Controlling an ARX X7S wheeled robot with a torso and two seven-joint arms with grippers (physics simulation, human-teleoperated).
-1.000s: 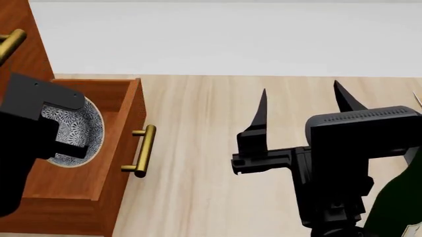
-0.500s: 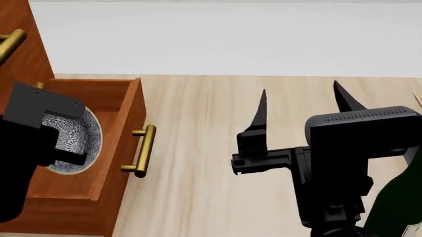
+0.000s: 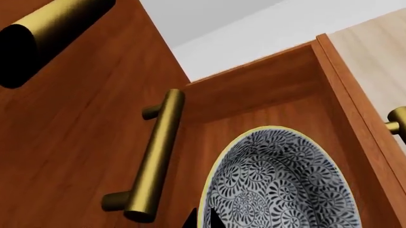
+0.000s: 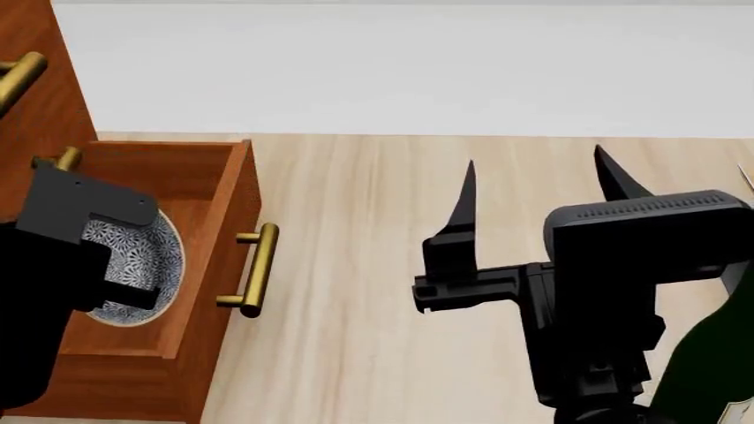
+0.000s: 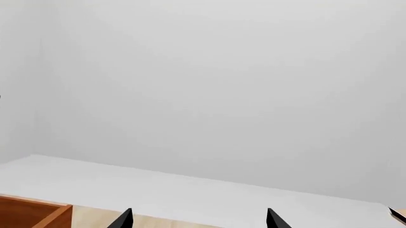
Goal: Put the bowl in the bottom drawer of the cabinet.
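— Looking down from the head camera, I've got the bottom drawer (image 4: pixel 218 190) pulled out of the cabinet (image 4: pixel 48 79), and the bowl (image 4: pixel 154 256) is held steeply tilted above the drawer floor. What's around it on your screen?

— Just the drawer's brass handle (image 4: pixel 253 269) sticking out over the pale wood floor (image 4: pixel 353 265), and an upper handle (image 4: pixel 21 75) at the cabinet's edge. What blocks your view?

— My left arm's black housing (image 4: pixel 53 265) covers most of the bowl and the drawer's near corner. I can't see the left gripper itself from the head.

— And from the left wrist?

— The bowl (image 3: pixel 279 185) fills the lower part, patterned inside showing, with the drawer wall (image 3: pixel 355 123) on one side and the cabinet front (image 3: pixel 70 142) with a brass bar (image 3: pixel 155 156) on the other. Two dark fingertips (image 3: pixel 212 219) show just at the frame edge by the bowl's rim. They pinch the rim.

— The right side?

— The right gripper (image 4: pixel 536 190) hangs over bare floor, well apart from the drawer, fingers spread wide with nothing between them. Its wrist camera shows mostly blank wall, the two fingertips (image 5: pixel 123 219) cut off at the edge, and one corner of the drawer (image 5: pixel 38 213).
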